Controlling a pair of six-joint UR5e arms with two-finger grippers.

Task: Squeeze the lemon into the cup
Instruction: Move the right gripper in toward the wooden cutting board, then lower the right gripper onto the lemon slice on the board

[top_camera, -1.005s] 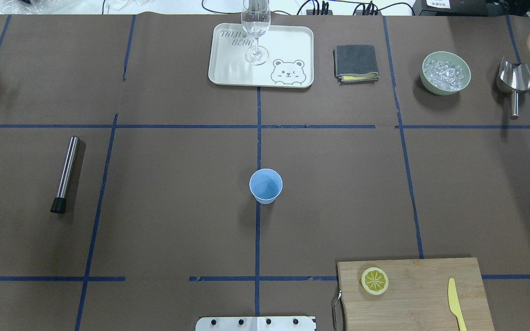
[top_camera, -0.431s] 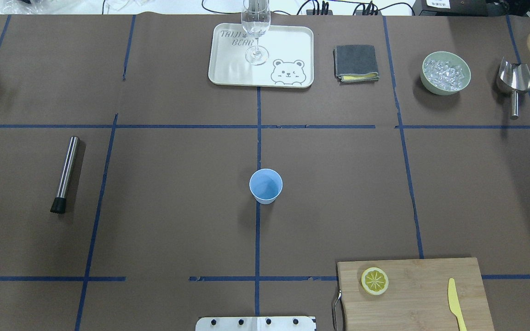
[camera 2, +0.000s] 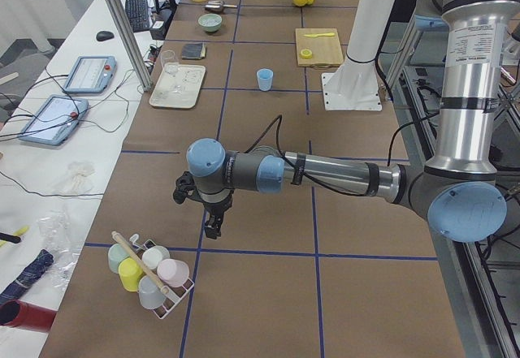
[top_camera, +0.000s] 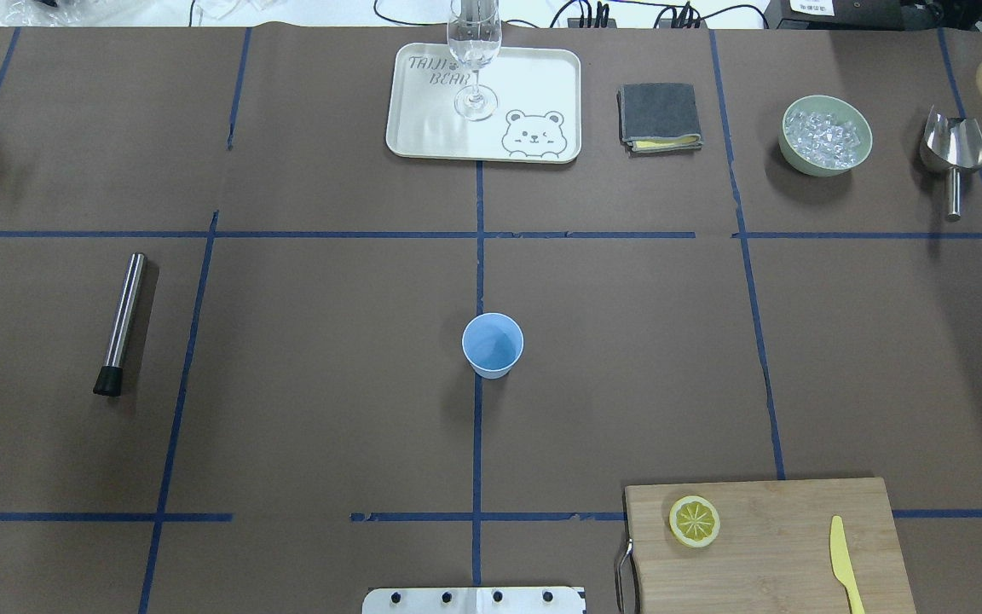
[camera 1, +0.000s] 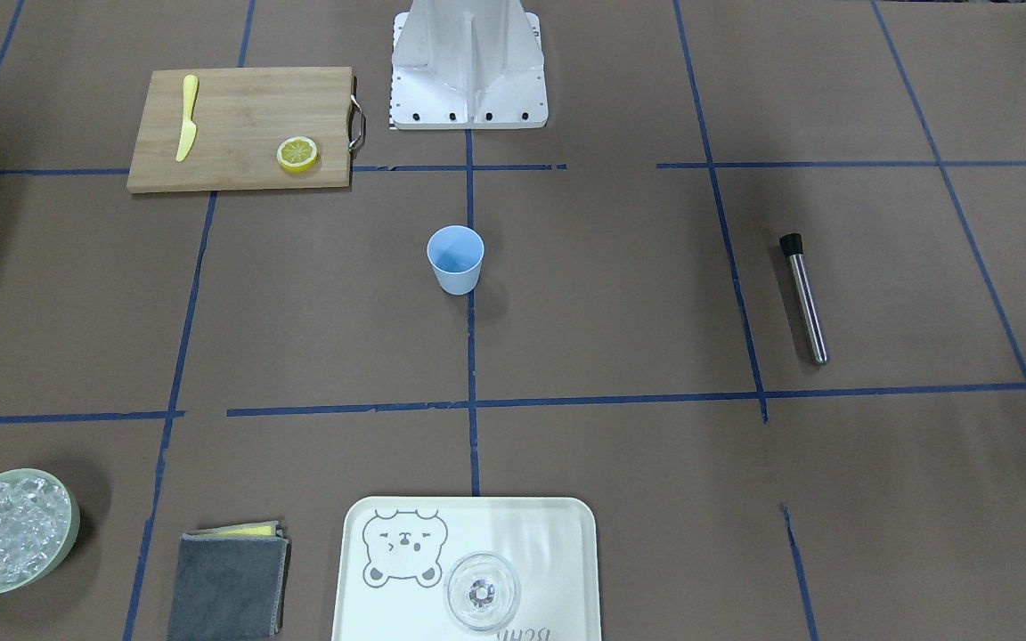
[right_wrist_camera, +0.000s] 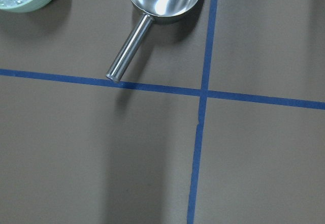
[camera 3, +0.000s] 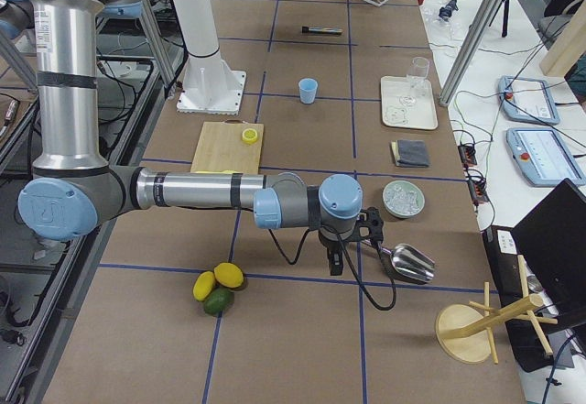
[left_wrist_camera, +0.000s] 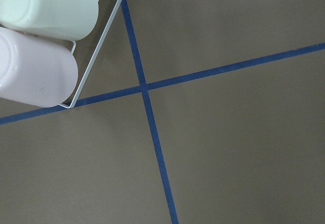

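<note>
Cup (top_camera: 493,344): light blue, upright, centre of the overhead frame on the brown surface (top_camera: 329,401). Lemon (top_camera: 695,521): one slice flat on the cutting board (top_camera: 781,537) at lower right, well apart from the cup, with a yellow knife (top_camera: 840,558) on the same board. Left gripper (camera 2: 213,226) hangs near a rack of cups (camera 2: 150,275) and right gripper (camera 3: 335,263) near a metal scoop (camera 3: 410,263); whether either is apart or together I cannot tell.

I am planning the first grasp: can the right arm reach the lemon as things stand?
Probably yes. The lemon lies uncovered on the board, apart from the knife. The right gripper hangs by the scoop, and only bare table shows between it and the board.
</note>
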